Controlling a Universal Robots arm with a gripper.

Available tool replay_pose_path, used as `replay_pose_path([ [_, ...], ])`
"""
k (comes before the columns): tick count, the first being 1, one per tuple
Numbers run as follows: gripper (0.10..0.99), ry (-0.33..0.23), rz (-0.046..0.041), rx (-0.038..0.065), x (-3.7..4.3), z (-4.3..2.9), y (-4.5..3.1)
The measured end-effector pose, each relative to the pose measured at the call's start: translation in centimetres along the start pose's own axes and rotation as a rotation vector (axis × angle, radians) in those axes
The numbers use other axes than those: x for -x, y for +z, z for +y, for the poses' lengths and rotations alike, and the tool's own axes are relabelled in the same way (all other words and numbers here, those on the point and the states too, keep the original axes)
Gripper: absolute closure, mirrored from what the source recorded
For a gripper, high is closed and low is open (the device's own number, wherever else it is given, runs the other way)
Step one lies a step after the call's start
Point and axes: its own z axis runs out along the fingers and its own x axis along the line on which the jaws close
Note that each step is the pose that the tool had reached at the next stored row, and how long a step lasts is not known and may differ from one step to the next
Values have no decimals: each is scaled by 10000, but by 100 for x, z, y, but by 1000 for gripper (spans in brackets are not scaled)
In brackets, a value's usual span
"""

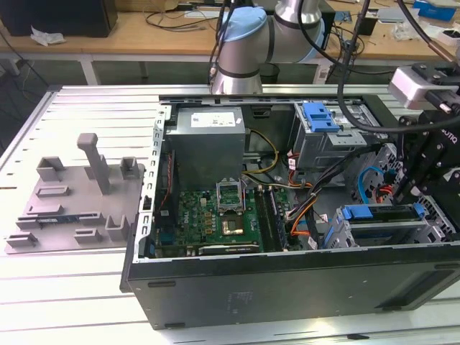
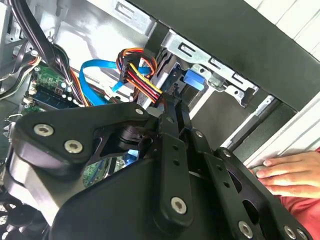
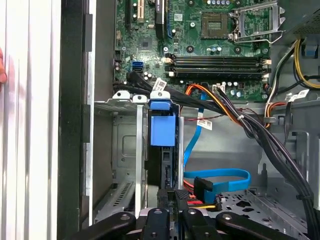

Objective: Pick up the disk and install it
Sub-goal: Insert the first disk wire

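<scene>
Black end effector [image 3: 169,196], fingers narrow on the rectangular metal disk in its blue plastic carrier [image 3: 162,131], standing edgewise in the grey steel drive cage [image 3: 125,150]. Best pushed straight into the cage, clear of the blue flat cable [image 3: 216,175].

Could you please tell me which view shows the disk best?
The first wrist view: the disk stands edge-on in the drive cage, its blue carrier unobstructed. The exterior view shows its blue top edge across the cage; the second wrist view shows a small blue corner.
</scene>
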Motion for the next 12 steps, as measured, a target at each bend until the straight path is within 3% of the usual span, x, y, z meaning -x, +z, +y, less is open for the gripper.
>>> replay_pose_path([
  [12,922,-2,-27,-2,-8,3,1],
])
